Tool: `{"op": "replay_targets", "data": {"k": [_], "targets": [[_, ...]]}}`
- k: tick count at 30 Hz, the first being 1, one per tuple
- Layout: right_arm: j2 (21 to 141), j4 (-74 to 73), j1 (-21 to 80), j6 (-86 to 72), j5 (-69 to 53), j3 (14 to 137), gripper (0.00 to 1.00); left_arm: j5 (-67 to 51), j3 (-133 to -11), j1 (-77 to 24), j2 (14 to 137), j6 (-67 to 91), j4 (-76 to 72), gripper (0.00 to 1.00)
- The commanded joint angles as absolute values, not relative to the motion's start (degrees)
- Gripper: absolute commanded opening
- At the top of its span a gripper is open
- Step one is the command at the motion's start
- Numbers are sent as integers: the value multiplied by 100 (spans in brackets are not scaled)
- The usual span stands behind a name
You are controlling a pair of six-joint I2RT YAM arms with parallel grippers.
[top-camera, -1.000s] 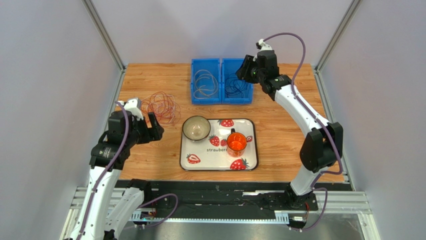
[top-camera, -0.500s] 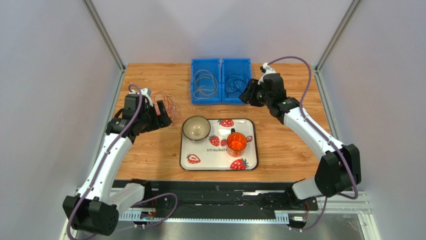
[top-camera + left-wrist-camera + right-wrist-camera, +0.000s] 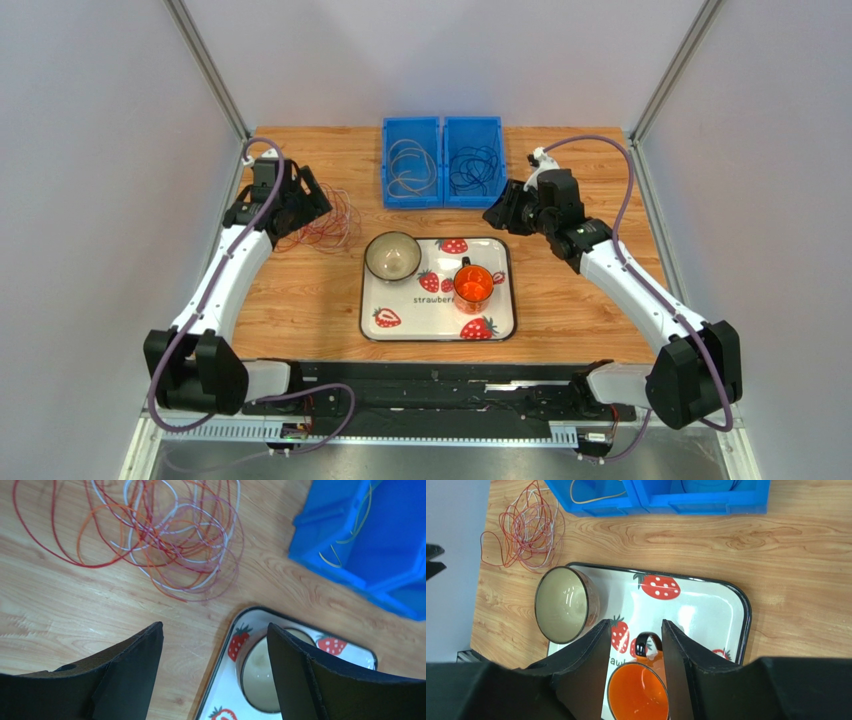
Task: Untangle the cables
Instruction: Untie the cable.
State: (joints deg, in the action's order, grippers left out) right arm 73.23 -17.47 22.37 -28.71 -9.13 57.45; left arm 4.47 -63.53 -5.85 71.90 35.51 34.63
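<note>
Wooden table (image 3: 570, 300), left claw (image 3: 215, 630) advanced to cables (image 3: 165, 540) — right claw (image 3: 633, 626) nearer tray (image 3: 436, 318)

table (image 3: 310, 300): light wood-grain top — warm orange tone
back wall (image 3: 440, 60): plain pale grey panel
side walls (image 3: 90, 200): same pale grey (one on each side)
corner posts (image 3: 207, 68): metal strips at the back corners
light: even, soft

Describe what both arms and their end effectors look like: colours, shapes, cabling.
The left arm and right arm share one build: slim white links between bulky black joint housings. A purple-grey hose loops loosely along each arm. The left end effector and right end effector each carry two matte black, wedge-shaped fingers. No markings are readable.
</note>
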Motion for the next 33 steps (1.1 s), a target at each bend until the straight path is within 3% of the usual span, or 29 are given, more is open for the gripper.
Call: {"op": "replay_targets", "data": {"k": [1,8,17,27,33], "targets": [[6970,-1670,2276,-2927,-1011,5564,45,887,-6741,-168,7532,3963,3428,84],[6917,-1652,2320,-2936,-1116,5397,45,879,-5768,859,7032,4472,2945,82],[7137,-1512,2408,-2997,-1222,5379,44,1503,-4764,1256,6416,5062,2338,82],[7242,-1477,2408,-2997,-1274,5432,44,1249,-4869,1669,7451,5133,1724,81],[7251,-1468,2408,-2988,-1283,5432,44,1099,-5150,1775,8251,5124,1460,75]]}}
